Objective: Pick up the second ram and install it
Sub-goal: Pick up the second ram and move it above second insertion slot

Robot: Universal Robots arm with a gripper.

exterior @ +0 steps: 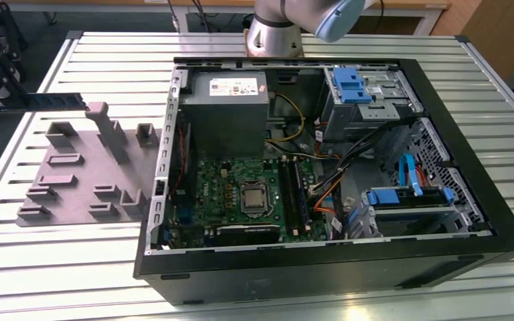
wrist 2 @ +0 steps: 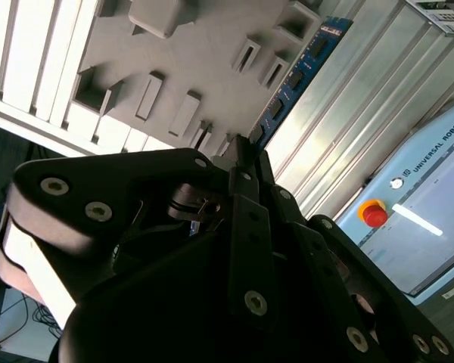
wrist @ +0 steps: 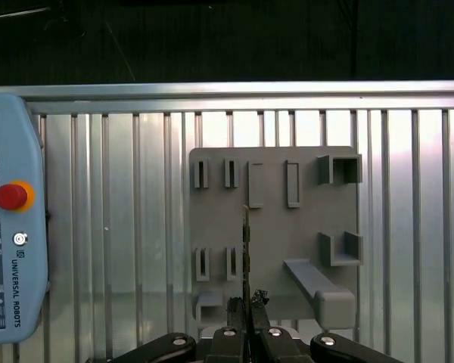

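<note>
grips the second ram near its middle, pinched tight between the fingertips of the gripper with no gap on either side of the board. holds it level and clear of the grey plastic tray, out over the tray's far edge in the exterior view, long side pointing toward the exterior view's right. meets the second ram edge-on in the first wrist view, as a thin line running out from the fingertips above the tray's upright blocks. catches its blue face and row of dark chips in the second wrist view, beside the slatted metal table.

reads as pick done, install not yet begun. well apart from the motherboard, set inside the open computer case toward the exterior view's right.

calls, on this reading, for a carry across and into the case, down to the dark memory slots just beside the processor socket. needs the board turned parallel to a free slot, lower edge down, then a straight and even press. should also steer clear of the loose cables near the slots. cannot tell from here which slot is free, nor how the latches stand.
</note>
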